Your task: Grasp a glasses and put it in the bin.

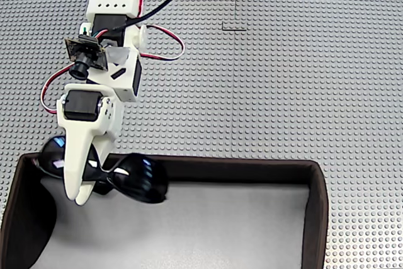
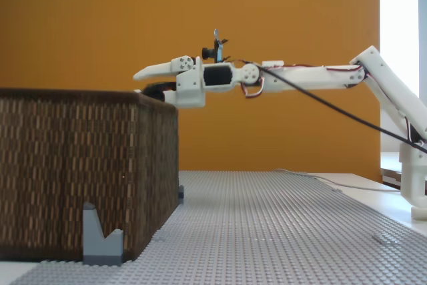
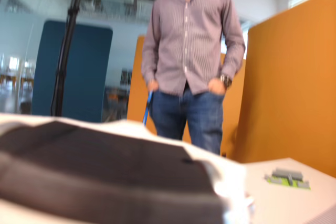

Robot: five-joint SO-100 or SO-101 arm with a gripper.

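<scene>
Right, the gripper (image 1: 85,184) is opening around the glasses (image 1: 135,177), carrying them level over the rim of the bin (image 1: 252,169), above its white lining. In the wrist view, a person (image 3: 191,61) stands behind.

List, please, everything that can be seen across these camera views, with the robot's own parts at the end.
glasses: one, black with glossy dark lenses, held over the bin's far-left rim in a fixed view
bin: one, dark brown woven walls, pale lining, near edge of the board
studded board: one, grey, under everything
small bracket: one, grey, against the bin's wall
person: one, striped shirt, blue jeans, standing in the wrist view
partition: orange, behind the table
arm: one, white, stretched level towards the bin
gripper: one, white, opening around the glasses
</scene>
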